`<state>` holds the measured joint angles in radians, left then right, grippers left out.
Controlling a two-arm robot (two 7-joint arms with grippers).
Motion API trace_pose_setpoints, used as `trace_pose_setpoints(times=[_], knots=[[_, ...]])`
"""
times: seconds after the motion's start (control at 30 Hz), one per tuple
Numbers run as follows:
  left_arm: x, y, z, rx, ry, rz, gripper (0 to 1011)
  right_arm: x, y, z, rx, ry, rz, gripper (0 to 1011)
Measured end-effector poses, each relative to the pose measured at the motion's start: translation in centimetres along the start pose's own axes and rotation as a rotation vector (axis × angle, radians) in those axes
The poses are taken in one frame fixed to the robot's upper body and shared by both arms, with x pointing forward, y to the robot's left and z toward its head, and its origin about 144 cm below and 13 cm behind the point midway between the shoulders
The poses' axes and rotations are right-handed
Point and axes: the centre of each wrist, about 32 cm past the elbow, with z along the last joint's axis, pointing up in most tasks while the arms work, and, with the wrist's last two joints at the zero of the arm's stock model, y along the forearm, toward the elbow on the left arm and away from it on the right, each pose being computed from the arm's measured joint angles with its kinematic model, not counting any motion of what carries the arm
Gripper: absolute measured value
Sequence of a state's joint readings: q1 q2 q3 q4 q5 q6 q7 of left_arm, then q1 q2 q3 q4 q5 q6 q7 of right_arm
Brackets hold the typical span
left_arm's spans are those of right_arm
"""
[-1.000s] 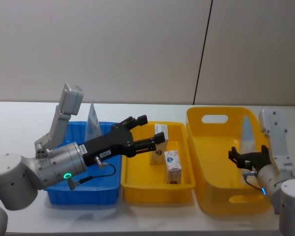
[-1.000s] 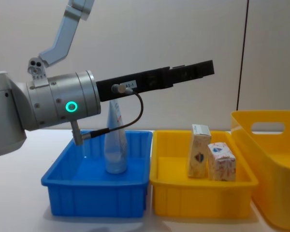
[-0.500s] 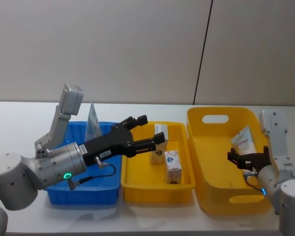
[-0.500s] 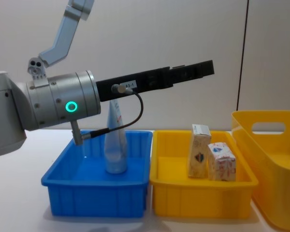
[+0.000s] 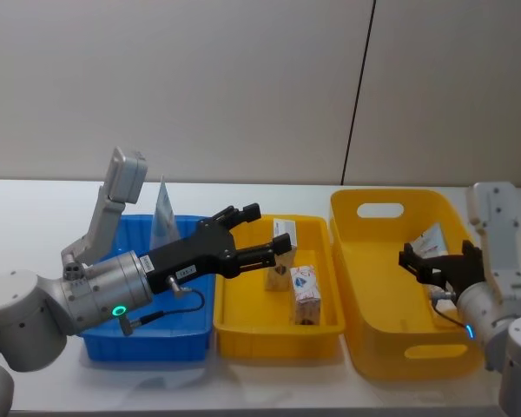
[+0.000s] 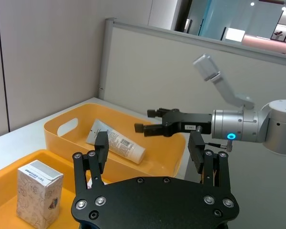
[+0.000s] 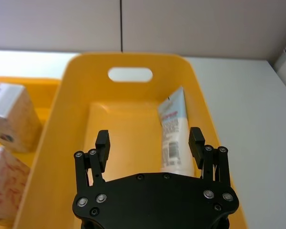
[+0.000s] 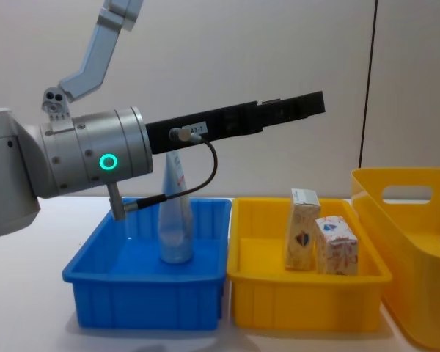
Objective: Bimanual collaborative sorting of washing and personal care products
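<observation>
A pale-blue pouch (image 5: 163,213) (image 8: 176,220) stands upright in the blue bin (image 5: 148,343) (image 8: 147,301). Two cream cartons (image 5: 306,294) (image 8: 302,229) stand in the small yellow tray (image 5: 278,330). My left gripper (image 5: 265,230) (image 8: 308,103) (image 6: 148,148) hovers open and empty above that tray. Another pouch (image 5: 430,239) (image 7: 174,131) (image 6: 117,143) lies against the right wall of the large yellow bin (image 5: 382,193) (image 7: 128,56). My right gripper (image 5: 430,261) (image 7: 149,143) hangs open and empty just above it, inside the bin.
The three bins stand side by side on a white table, blue on the left, large yellow on the right. A grey partition wall runs behind them. The left arm's elbow link (image 5: 122,187) rises over the blue bin's back left corner.
The pouch in the large yellow bin tipped from upright to lying against the wall. My right gripper lifted slightly. The left arm stayed still.
</observation>
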<state>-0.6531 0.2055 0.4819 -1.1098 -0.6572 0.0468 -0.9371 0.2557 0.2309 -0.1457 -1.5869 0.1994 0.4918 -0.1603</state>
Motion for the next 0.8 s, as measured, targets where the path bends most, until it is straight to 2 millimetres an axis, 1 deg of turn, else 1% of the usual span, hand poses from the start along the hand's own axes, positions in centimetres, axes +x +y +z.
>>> trace_pose_setpoints(times=[0.33, 0.53, 0.8], knots=[[-0.1, 0.0, -0.1, 0.003, -0.002, 0.008, 1001, 0.5, -1.2, 0.8, 0.137, 0.058, 0.075, 1003], [-0.5, 0.3, -0.3, 0.019, -0.017, 0.049, 1001, 0.8, -1.9, 1.3, 0.216, 0.089, 0.119, 1003], [-1.6, 1.1, -0.9, 0.056, -0.058, 0.147, 1001, 1.3, -3.0, 2.3, 0.349, 0.143, 0.194, 1004]])
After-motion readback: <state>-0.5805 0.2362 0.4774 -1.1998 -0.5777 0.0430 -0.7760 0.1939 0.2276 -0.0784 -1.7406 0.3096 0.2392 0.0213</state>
